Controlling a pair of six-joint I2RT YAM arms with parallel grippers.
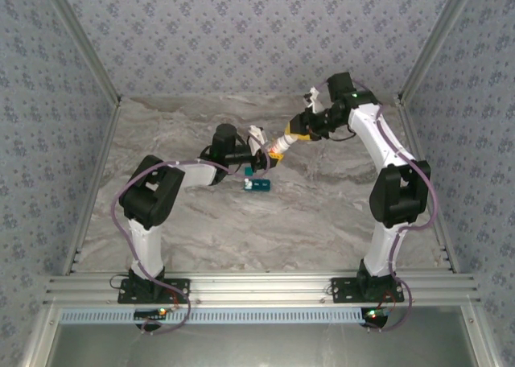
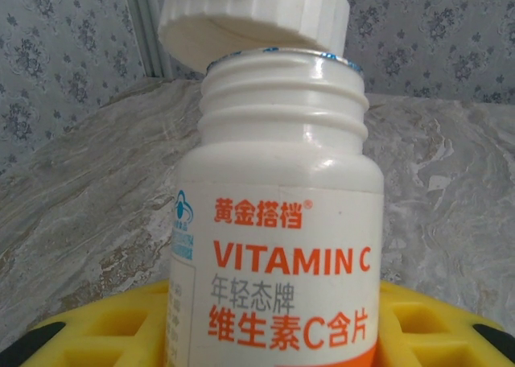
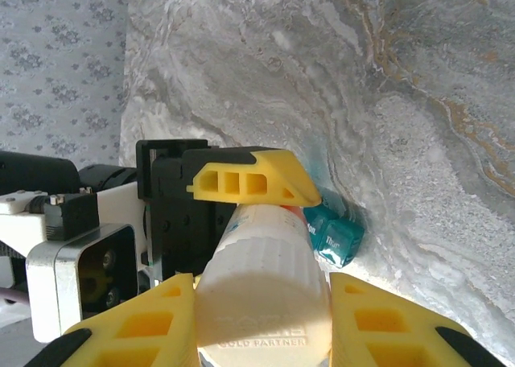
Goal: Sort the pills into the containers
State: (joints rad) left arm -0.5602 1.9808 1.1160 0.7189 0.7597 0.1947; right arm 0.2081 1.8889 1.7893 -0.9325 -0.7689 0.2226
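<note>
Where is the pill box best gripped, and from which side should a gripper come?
Likely across its two long sides, near the middle, from straight above. The pill box lies flat and low on the table, so only its narrow width can be pinched. The left gripper with the bottle crowds its far side, so keep to the near side.

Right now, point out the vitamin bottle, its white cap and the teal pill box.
vitamin bottle (image 2: 278,258): left wrist view, on the front label.
white cap (image 2: 261,17): left wrist view, on its ribbed side wall.
teal pill box (image 3: 334,240): right wrist view, on the end that shows beside the bottle.
</note>
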